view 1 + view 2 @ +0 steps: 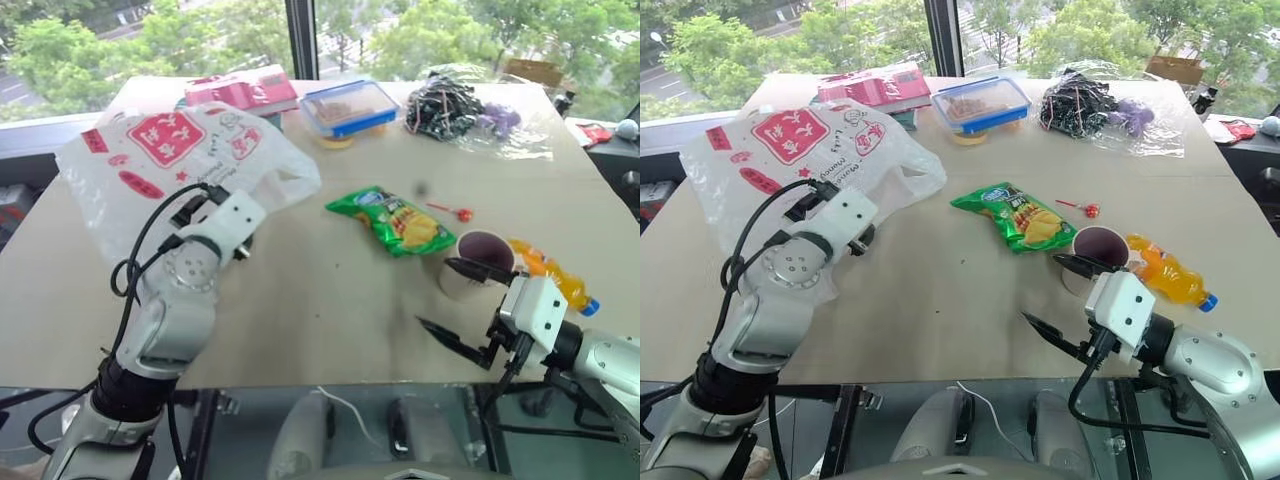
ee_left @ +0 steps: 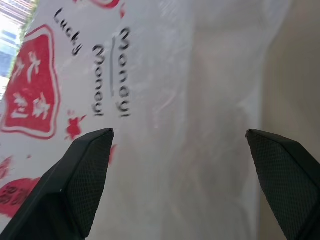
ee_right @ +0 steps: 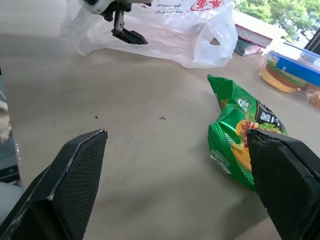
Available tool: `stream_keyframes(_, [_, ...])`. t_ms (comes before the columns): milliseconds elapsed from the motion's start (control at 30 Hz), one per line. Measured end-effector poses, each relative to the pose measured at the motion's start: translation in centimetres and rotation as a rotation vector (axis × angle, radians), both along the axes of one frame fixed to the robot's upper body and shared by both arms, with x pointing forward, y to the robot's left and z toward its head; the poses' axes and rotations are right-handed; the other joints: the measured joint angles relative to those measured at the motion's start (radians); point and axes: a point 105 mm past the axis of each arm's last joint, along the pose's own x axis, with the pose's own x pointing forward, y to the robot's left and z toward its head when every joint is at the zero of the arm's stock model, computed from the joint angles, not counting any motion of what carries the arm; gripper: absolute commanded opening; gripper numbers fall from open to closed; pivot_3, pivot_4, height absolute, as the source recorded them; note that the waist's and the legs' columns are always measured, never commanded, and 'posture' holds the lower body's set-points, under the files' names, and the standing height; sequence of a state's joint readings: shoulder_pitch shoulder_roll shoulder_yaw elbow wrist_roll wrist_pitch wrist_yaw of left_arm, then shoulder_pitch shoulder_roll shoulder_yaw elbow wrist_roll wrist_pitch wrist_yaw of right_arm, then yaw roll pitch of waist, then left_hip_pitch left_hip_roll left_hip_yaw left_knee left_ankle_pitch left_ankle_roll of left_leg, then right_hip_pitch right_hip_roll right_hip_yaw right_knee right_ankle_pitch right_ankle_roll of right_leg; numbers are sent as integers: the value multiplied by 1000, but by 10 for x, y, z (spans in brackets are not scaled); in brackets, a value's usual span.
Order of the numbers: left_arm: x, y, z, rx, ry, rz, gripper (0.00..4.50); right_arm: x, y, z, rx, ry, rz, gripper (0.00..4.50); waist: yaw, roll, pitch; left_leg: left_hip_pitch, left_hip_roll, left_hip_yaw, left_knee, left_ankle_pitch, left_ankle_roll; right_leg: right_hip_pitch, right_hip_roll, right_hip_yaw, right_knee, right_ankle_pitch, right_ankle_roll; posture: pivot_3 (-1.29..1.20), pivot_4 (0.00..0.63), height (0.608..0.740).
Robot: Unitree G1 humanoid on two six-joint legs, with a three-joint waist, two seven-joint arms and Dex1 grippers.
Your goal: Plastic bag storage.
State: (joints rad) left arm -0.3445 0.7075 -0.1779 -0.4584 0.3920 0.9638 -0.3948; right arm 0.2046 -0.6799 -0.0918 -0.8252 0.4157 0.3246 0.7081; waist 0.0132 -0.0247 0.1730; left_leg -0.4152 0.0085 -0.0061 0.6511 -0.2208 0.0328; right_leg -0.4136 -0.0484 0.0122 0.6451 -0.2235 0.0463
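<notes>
One plastic bag under left pincer

One plastic bag lies far left on the table. There is one green snack packet, one mug, one orange drink bottle, one red lollipop, one lidded food container, one pink box and one clear plastic sheet with dark cords.

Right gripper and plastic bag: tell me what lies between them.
Head views: bare table between the right gripper and the plastic bag.
</notes>
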Motion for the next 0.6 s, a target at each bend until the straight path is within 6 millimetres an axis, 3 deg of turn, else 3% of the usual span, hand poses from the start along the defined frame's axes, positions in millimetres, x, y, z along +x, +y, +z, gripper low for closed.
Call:
stream_keyframes(333, [-25, 21, -4, 92, -10, 201, 4445, 0, 1, 1, -11, -10, 13, 4500, 0, 0, 0, 0, 0, 0, 0, 0, 0, 0, 0, 0, 1, 0, 0, 0, 150, 740])
stream_keyframes(600, [-45, 31, -14, 155, -5, 258, 4445, 2, 1, 0, -12, 3, 36, 4500, -1, 0, 0, 0, 0, 0, 0, 0, 0, 0, 0, 0, 1, -2, -3, 0, 150, 740])
